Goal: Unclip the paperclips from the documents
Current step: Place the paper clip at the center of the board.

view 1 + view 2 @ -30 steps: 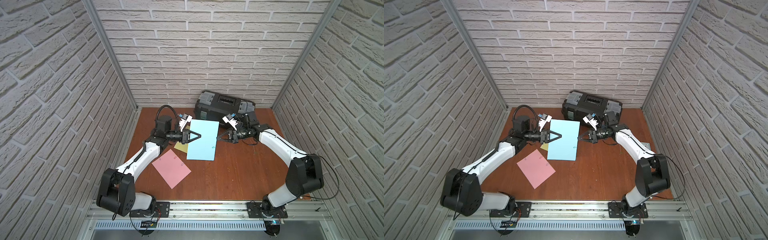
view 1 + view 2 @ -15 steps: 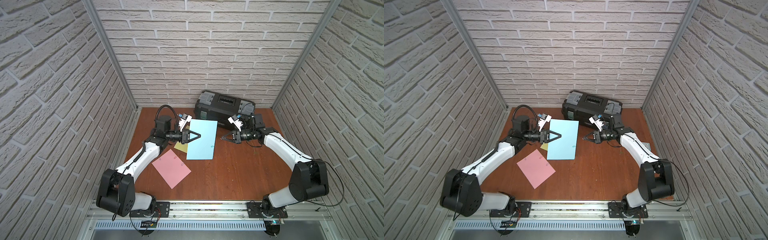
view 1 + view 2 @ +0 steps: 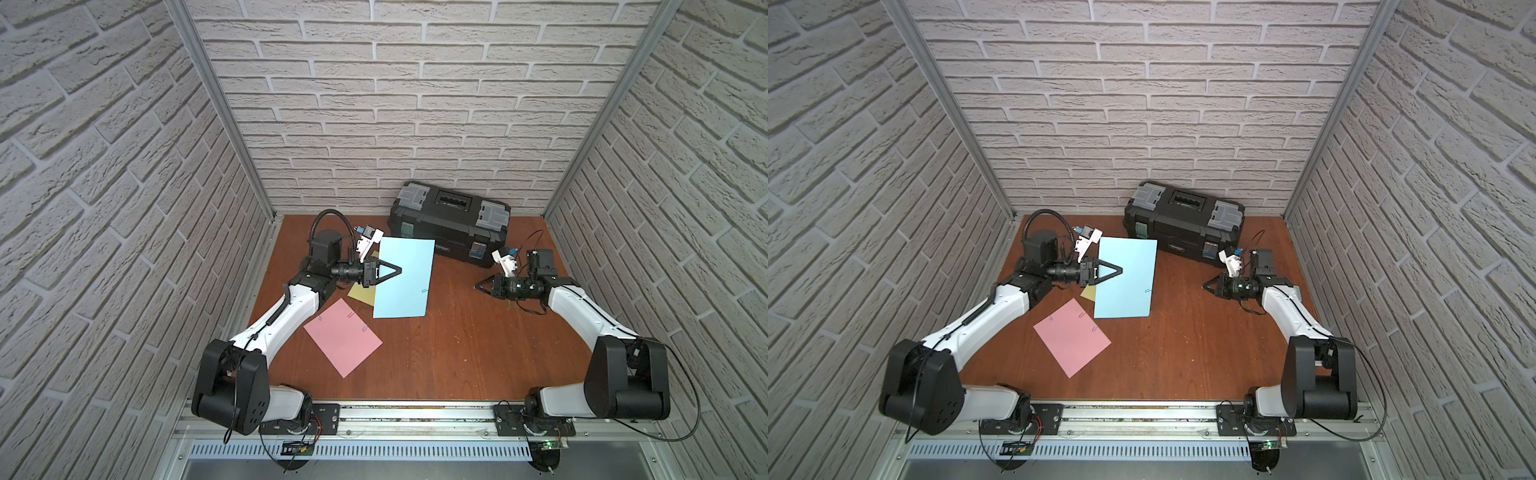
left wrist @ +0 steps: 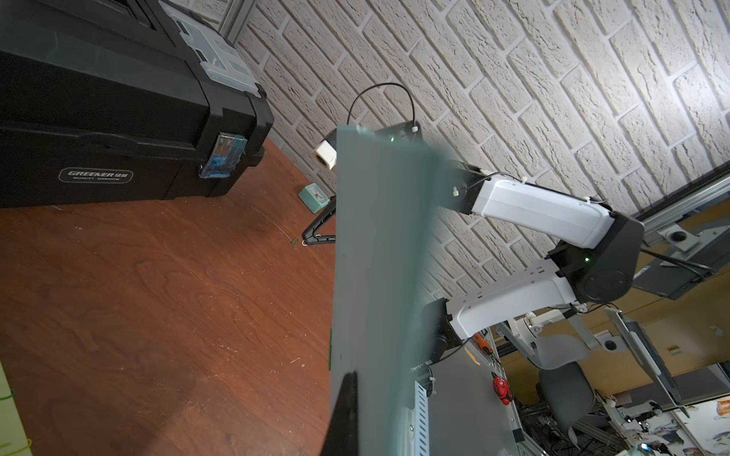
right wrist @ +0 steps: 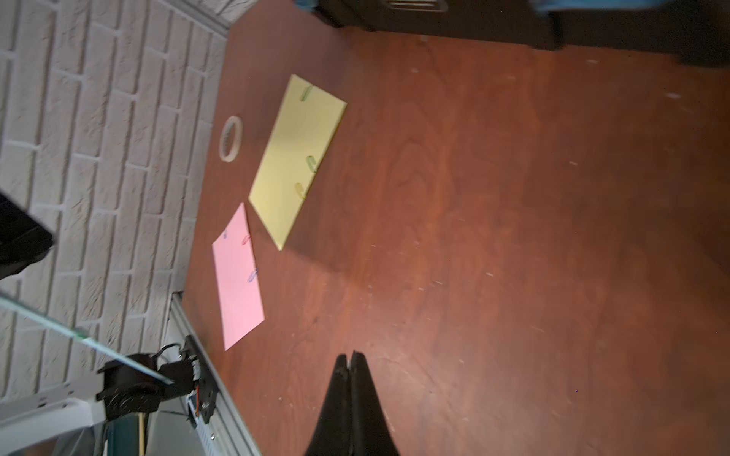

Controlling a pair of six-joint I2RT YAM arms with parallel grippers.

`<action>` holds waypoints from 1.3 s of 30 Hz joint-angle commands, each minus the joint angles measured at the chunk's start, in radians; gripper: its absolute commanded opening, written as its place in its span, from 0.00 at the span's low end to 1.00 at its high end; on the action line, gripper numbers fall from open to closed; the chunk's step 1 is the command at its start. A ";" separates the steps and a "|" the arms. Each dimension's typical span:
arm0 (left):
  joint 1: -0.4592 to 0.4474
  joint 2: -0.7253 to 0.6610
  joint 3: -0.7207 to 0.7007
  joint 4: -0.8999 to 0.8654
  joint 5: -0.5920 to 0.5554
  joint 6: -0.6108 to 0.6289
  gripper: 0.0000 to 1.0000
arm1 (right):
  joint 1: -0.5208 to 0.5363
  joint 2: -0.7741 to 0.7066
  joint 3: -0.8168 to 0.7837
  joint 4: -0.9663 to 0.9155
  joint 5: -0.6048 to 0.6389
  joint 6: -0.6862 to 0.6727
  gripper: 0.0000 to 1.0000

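Observation:
My left gripper is shut on the light blue document and holds it raised and tilted above the table; a green paperclip sits on its right edge. My right gripper is well to the right of that sheet, low over the wood, shut, with a tiny pale bit of wire at its tips. The pink document lies flat with three paperclips on its edges. Beside it the yellow document carries three more; in both top views the blue sheet mostly covers it.
A black toolbox stands against the back wall. A small teal clock sits behind my right gripper, a clear tape roll lies by the left wall. Tiny loose green bits lie under my right forearm.
My right gripper has drawn away from the blue sheet's right edge toward the right side of the table, staying shut. The left arm holds the sheet still.

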 commanded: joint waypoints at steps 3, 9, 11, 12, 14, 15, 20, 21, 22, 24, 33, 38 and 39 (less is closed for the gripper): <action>0.007 0.016 0.003 0.084 0.019 -0.013 0.00 | -0.072 -0.002 -0.042 -0.034 0.221 0.069 0.03; 0.005 0.029 0.004 0.156 0.034 -0.069 0.00 | -0.114 0.076 -0.041 -0.042 0.310 0.104 0.03; 0.007 0.037 0.002 0.169 0.045 -0.069 0.00 | -0.122 0.102 -0.049 -0.047 0.344 0.103 0.03; 0.006 0.042 0.003 0.173 0.048 -0.069 0.00 | -0.125 0.111 -0.054 -0.044 0.356 0.105 0.03; 0.005 0.048 -0.001 0.195 0.055 -0.083 0.00 | -0.136 0.126 -0.067 -0.033 0.370 0.109 0.03; 0.003 0.047 -0.006 0.208 0.054 -0.088 0.00 | -0.141 0.130 -0.071 -0.029 0.371 0.112 0.03; -0.003 0.042 -0.021 0.222 0.042 -0.088 0.00 | -0.149 0.163 -0.076 -0.019 0.393 0.122 0.04; -0.003 0.042 -0.023 0.225 0.042 -0.087 0.00 | -0.150 0.169 -0.076 -0.020 0.402 0.122 0.05; -0.005 0.041 -0.025 0.225 0.041 -0.086 0.00 | -0.151 0.175 -0.076 -0.021 0.418 0.122 0.05; -0.007 0.037 -0.031 0.226 0.038 -0.085 0.00 | -0.155 0.182 -0.079 -0.026 0.441 0.124 0.06; -0.011 0.033 -0.041 0.221 0.030 -0.079 0.00 | -0.160 0.165 -0.079 -0.046 0.490 0.123 0.36; -0.011 0.049 -0.027 0.212 0.033 -0.072 0.00 | -0.158 0.135 -0.073 -0.079 0.507 0.114 0.38; -0.010 0.051 -0.025 0.211 0.033 -0.071 0.00 | -0.160 0.125 -0.073 -0.084 0.504 0.111 0.38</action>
